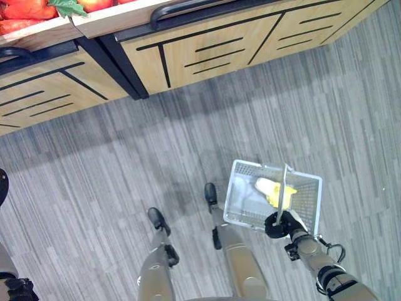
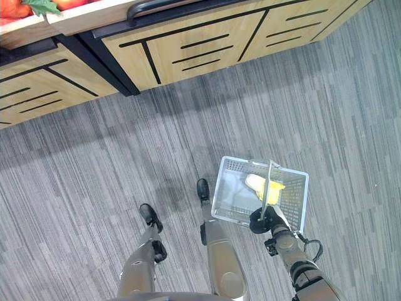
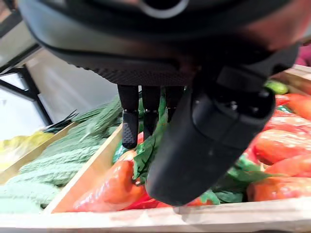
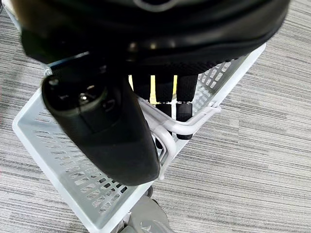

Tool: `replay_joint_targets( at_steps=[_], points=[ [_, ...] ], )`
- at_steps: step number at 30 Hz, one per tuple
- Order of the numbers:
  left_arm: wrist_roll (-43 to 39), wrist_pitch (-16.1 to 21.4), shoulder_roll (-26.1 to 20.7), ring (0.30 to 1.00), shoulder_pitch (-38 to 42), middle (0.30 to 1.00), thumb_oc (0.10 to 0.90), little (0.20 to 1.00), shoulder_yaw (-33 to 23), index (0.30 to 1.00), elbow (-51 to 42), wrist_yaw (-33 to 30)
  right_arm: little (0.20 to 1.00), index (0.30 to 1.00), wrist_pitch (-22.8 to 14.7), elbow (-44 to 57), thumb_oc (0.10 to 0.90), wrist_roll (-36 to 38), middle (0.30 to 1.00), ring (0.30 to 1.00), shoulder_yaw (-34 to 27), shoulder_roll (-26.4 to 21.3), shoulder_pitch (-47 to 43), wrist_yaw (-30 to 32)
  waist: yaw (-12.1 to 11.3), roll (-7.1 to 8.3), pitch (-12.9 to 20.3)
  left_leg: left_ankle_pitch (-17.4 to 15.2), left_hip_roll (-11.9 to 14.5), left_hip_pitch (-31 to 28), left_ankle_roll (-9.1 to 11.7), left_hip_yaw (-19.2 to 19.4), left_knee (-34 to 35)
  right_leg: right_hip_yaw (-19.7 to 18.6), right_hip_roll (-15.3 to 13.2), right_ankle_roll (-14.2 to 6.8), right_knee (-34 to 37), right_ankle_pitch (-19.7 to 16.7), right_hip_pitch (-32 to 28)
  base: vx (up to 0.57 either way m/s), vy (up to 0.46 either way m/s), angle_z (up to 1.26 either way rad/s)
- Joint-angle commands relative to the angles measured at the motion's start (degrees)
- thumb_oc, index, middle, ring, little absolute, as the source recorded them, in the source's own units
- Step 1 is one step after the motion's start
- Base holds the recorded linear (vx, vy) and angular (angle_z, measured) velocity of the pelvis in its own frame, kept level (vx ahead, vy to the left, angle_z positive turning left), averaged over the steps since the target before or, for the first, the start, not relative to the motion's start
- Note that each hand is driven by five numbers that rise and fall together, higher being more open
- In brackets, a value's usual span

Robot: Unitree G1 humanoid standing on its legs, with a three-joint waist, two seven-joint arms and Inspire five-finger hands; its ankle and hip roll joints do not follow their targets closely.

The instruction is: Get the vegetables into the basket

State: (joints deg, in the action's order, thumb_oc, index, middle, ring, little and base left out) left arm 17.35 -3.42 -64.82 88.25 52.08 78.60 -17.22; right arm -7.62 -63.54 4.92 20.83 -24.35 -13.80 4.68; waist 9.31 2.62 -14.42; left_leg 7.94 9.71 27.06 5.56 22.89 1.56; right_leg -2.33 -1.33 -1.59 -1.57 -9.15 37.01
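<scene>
The right hand (image 1: 277,224), at the lower right of the left eye view, is carrying the white basket (image 1: 241,207) by its handle (image 4: 194,121); in the right wrist view its fingers (image 4: 183,99) are curling round that handle. A white and yellow vegetable (image 1: 270,190), possibly a Chinese cabbage, is lying inside the basket, which is hanging above the grey striped floor (image 1: 94,163).

The left hand (image 3: 204,145) is hovering over a wooden crate (image 3: 97,167) of red peppers (image 3: 114,187) with green leafy tops, its fingers (image 3: 130,127) hanging straight and loose just above one pepper, not yet closed on anything. A neighbouring crate is holding green bumpy gourds (image 3: 58,155). At the upper left of the left eye view, red produce (image 1: 28,11) is showing on the wooden bench (image 1: 207,50).

The step in hand appears to be picking a pepper. To do it well, the left hand should be lowering onto the body of the nearest pepper, not its leaves, and closing firmly, since the skin looks glossy and could slip. The right hand should be keeping the basket level and bringing it nearer the bench, because it is hanging well apart from the crates.
</scene>
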Motion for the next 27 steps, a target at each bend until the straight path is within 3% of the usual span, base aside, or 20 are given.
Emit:
replay_joint_targets(
  at_steps=[1,15,16,17,18,19,27],
  points=[
    [-1.49,-1.59,-4.39,0.3,6.23,0.3,0.4,0.3,0.95,0.3,1.69,-2.06,0.3,0.3,3.02,-5.13,0.4,-1.27,0.3,0.3,3.64,-0.94,5.95,-0.89,0.55,-0.38,1.68,-0.48,-1.26,1.13,1.96,-4.25,3.44,-0.12,-2.89,-9.29,6.14,-5.25,-3.31,0.0,-0.001,0.03],
    [-1.75,-1.41,-4.35,0.3,3.68,0.3,0.4,0.3,-1.43,0.3,0.14,-3.23,0.3,0.3,3.17,-5.02,0.4,-2.5,0.3,0.3,3.72,-1.16,6.55,-0.96,0.16,-0.63,2.32,-0.87,-1.48,0.06,2.01,-4.29,3.44,-0.03,-2.94,-9.23,6.12,-5.02,-4.35,0.0,0.0,0.0],
    [-2.07,-1.16,-4.47,0.3,3.73,0.3,0.4,0.3,-1.71,0.3,-0.8,-4.11,0.3,0.3,3.25,-5.19,0.4,-2.74,0.3,0.3,3.76,-1.23,6.8,-0.95,0.07,-0.71,2.88,-1.16,-1.61,-0.83,2.05,-4.27,3.44,0.01,-3.01,-9.25,6.09,-4.78,-5.11,-0.04,-0.036,-0.03],
    [-2.15,-1.14,-4.77,0.3,3.0,0.3,0.4,0.3,-2.34,0.3,-1.29,-4.27,0.3,0.3,3.45,-5.31,0.4,-3.15,0.3,0.3,3.63,-1.49,7.27,-0.98,0.12,-0.33,3.11,0.57,-1.85,-1.23,1.64,-3.63,3.44,0.2,-3.25,-8.75,5.77,-5.85,-5.45,0.04,0.001,-0.04],
    [-2.14,-1.14,-4.75,0.3,2.96,0.3,0.4,0.3,-2.3,0.3,-1.33,-4.24,0.3,0.3,3.48,-5.36,0.4,-3.14,0.3,0.3,3.63,-1.47,7.31,-0.99,-0.1,-0.71,3.52,-1.31,-1.76,-1.84,2.04,-4.24,3.44,0.03,-3.13,-9.19,6.07,-4.64,-6.18,-0.04,-0.043,-0.04],
    [-2.0,-1.07,-4.98,0.3,2.84,0.3,0.4,0.3,-2.61,0.3,-1.74,-4.47,0.3,0.3,3.57,-5.45,0.4,-3.37,0.3,0.3,3.55,-1.6,7.46,-1.03,0.09,-0.38,3.76,0.3,-1.92,-2.13,1.71,-3.69,3.44,0.23,-3.44,-8.79,5.75,-5.72,-6.3,0.04,-0.004,-0.04],
    [0.0,-0.95,-6.73,0.3,2.56,0.3,0.4,0.3,-2.56,0.3,-2.53,-4.57,0.3,0.3,3.93,-5.61,0.4,-5.42,0.3,0.3,2.26,-2.72,9.37,-1.56,-0.37,-0.61,6.6,-1.32,-2.58,-8.51,1.68,-2.32,3.44,-0.11,-4.32,-9.25,5.86,-5.16,-11.98,0.04,0.013,-0.18]
  ],
)
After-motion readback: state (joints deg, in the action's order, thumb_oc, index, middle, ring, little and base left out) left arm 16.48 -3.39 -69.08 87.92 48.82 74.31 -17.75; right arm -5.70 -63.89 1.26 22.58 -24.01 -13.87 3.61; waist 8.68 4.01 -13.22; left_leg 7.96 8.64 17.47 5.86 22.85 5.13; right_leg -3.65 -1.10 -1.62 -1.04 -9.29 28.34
